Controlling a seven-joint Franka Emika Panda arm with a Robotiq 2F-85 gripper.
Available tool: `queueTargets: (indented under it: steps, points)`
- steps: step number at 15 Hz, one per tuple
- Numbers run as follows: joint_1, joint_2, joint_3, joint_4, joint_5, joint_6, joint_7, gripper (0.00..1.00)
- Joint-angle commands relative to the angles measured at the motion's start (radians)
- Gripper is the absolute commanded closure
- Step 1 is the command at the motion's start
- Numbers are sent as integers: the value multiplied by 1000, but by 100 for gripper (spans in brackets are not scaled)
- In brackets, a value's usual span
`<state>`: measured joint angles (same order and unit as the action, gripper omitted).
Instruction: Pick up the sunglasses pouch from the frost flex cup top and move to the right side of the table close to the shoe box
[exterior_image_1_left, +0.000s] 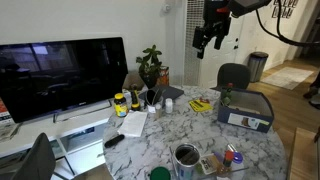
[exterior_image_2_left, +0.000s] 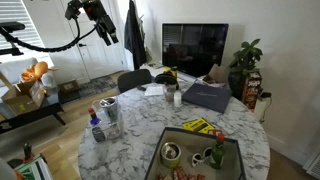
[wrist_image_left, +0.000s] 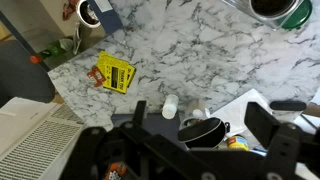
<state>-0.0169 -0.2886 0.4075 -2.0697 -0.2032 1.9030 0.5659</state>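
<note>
Sunglasses pouch (wrist_image_left: 205, 130): small black soft lump low in wrist view, lying far below the camera, just beside the whitish cup; touching it or not, cannot tell; too small to pick out surely in either exterior view
Frost flex cup (wrist_image_left: 170, 105): small, whitish, upright on the marble, pale round top showing, between the yellow packet and the pouch; a pale speck in an exterior view (exterior_image_1_left: 168, 103)
Gripper (exterior_image_1_left: 209, 42): hanging high above the far side of the table, well apart from everything on it; fingers (wrist_image_left: 262, 126) spread wide in wrist view, holding nothing
Table (exterior_image_1_left: 160, 135): white, grey-veined marble top with rounded edge, cluttered in both exterior views
Shoe box (exterior_image_1_left: 246, 108): grey-blue, white label on the long side, resting at one end of the table, well apart from cup and pouch; seen also in an exterior view (exterior_image_2_left: 207, 95)
Yellow packet (wrist_image_left: 113, 72): flat on the marble, between cup and shoe box in an exterior view (exterior_image_1_left: 200, 104)
Metal tin (exterior_image_1_left: 185, 160): dark, round, open-topped, near the table's close edge; at the top corner of wrist view (wrist_image_left: 280, 8)
Yellow bottle (exterior_image_1_left: 120, 103): yellow cap, upright beside white papers (exterior_image_1_left: 130, 125)
Black bar (wrist_image_left: 288, 104): remote-like, lying at the edge of the papers
Television (exterior_image_1_left: 60, 75): dark screen, behind the table
Potted plant (exterior_image_1_left: 150, 65): green, beside the television
</note>
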Motion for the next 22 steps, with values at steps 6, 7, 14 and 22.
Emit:
queueTargets:
  steps: [6, 7, 14, 22]
  points:
    - [50, 7, -43, 3, -15, -5, 12, 0]
    - [41, 31, -41, 20, -16, 12, 43, 0]
    - [24, 290, -134, 184, -30, 111, 393, 0]
    - [112, 482, -262, 306, 69, 194, 472, 0]
